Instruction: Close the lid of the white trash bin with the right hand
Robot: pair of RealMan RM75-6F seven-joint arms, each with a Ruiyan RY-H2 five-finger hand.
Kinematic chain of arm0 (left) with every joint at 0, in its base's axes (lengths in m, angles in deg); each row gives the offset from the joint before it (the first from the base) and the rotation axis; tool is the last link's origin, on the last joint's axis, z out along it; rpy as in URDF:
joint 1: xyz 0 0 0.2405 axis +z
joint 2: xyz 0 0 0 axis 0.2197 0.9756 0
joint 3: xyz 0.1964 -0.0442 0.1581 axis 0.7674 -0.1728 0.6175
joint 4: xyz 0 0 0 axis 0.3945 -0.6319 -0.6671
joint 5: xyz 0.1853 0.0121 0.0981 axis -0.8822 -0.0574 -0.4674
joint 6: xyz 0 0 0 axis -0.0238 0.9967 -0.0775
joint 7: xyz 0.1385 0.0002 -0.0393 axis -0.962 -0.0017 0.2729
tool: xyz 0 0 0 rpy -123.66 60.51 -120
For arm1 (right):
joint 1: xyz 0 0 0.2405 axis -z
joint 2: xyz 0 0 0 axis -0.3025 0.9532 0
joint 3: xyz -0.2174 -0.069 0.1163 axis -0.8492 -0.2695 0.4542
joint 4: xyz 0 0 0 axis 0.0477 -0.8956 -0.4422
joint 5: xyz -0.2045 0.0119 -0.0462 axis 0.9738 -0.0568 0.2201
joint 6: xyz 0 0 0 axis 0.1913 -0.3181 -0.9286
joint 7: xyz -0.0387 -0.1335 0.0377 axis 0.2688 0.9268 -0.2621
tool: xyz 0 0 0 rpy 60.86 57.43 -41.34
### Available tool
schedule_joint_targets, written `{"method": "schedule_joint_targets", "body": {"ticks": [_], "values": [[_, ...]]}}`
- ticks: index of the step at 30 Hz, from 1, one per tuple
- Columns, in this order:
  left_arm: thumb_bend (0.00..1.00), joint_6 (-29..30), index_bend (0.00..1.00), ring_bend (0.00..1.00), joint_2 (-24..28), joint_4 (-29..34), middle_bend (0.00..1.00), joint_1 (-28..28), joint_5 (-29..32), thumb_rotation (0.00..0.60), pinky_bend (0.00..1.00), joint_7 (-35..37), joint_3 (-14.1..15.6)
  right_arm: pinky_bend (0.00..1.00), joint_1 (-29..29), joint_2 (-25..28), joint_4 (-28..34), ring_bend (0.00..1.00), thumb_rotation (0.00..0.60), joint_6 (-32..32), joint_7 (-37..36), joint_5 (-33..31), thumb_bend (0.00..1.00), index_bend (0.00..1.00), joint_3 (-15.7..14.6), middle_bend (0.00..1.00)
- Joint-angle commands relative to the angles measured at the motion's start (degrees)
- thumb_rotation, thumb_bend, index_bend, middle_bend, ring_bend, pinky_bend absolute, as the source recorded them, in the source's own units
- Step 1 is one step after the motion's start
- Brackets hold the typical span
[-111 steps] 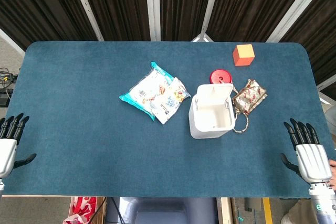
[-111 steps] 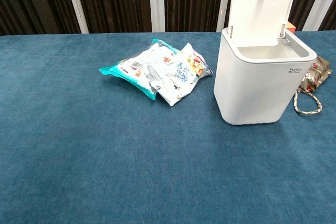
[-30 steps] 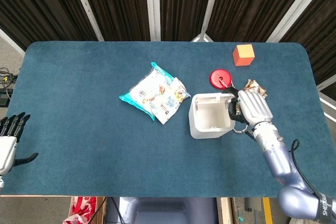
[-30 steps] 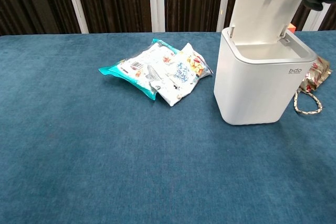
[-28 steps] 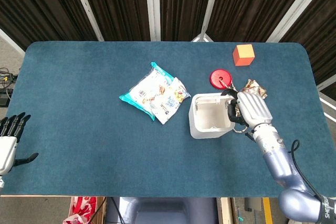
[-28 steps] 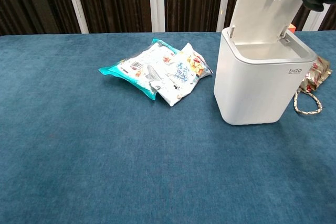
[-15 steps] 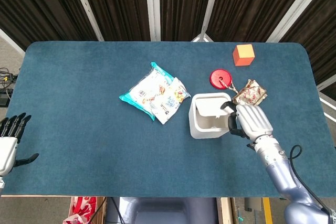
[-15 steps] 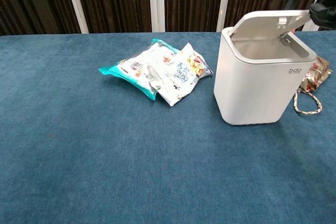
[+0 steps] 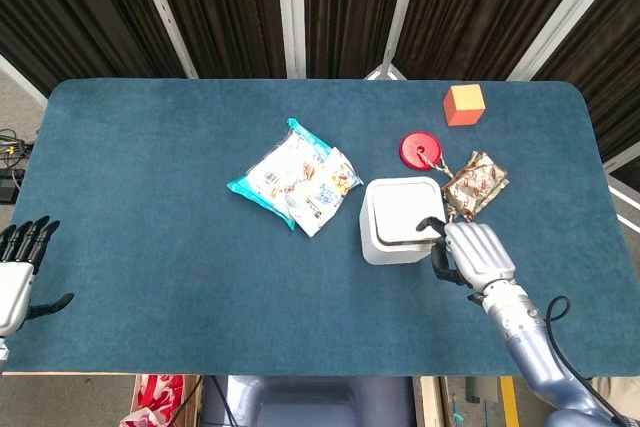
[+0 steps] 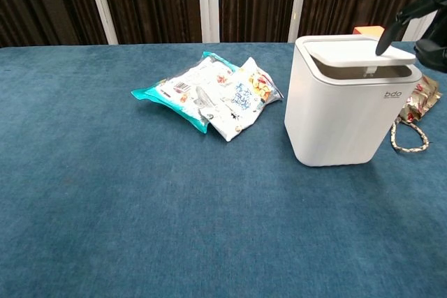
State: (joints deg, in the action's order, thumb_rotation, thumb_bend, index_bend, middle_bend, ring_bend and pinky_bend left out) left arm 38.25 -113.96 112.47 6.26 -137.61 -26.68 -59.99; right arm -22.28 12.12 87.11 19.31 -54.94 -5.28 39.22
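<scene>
Nearly done: flat white plastic lid (image 10: 357, 49) lowered almost level onto the boxy white plastic trash bin (image 10: 344, 113) on the blue worktop (image 9: 150, 197), needing only final seating, with right robot hand (image 9: 468, 252) fingertips on it, holding nothing.

Both views were bright and evenly lit, with only soft, faint shadows. Everything stayed sharp, without glare. Straight edges bowed slightly toward the head view's borders.

Right hand (image 9: 470, 252) hovers fingers down; left hand (image 9: 15, 272) lies open.
</scene>
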Motion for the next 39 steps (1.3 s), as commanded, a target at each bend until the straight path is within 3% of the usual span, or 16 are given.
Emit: {"method": "schedule_joint_targets", "body": {"ticks": [1, 30, 35, 39], "values": [[0.00, 0.07, 0.00, 0.00, -0.02, -0.04, 0.00, 0.03, -0.02, 0.600, 0.00, -0.01, 0.00, 0.76, 0.37, -0.74, -0.11, 0.82, 0.600, -0.44, -0.12, 0.72, 0.72, 0.30, -0.54, 0.74], [0.00, 0.56, 0.00, 0.00, -0.05, -0.17, 0.00, 0.15, -0.47, 0.600, 0.00, 0.15, 0.02, 0.76, 1.06, -6.03, -2.89, 0.82, 0.600, -1.87, 1.54, 1.89, 0.72, 0.28, -3.95, 0.74], [0.00, 0.71, 0.00, 0.00, -0.11, -0.28, 0.00, 0.20, -0.44, 0.600, 0.00, 0.21, -0.04, 0.76, 2.16, -3.91, -1.77, 0.82, 0.600, -6.17, 1.02, 7.12, 0.72, 0.18, -1.81, 0.74], [0.00, 0.91, 0.00, 0.00, -0.19, -0.49, 0.00, 0.24, -0.51, 0.600, 0.00, 0.20, -0.11, 0.75, 4.54, -1.87, -2.55, 0.80, 0.600, -10.85, 3.16, 15.44, 0.72, 0.13, -2.57, 0.73]]}}
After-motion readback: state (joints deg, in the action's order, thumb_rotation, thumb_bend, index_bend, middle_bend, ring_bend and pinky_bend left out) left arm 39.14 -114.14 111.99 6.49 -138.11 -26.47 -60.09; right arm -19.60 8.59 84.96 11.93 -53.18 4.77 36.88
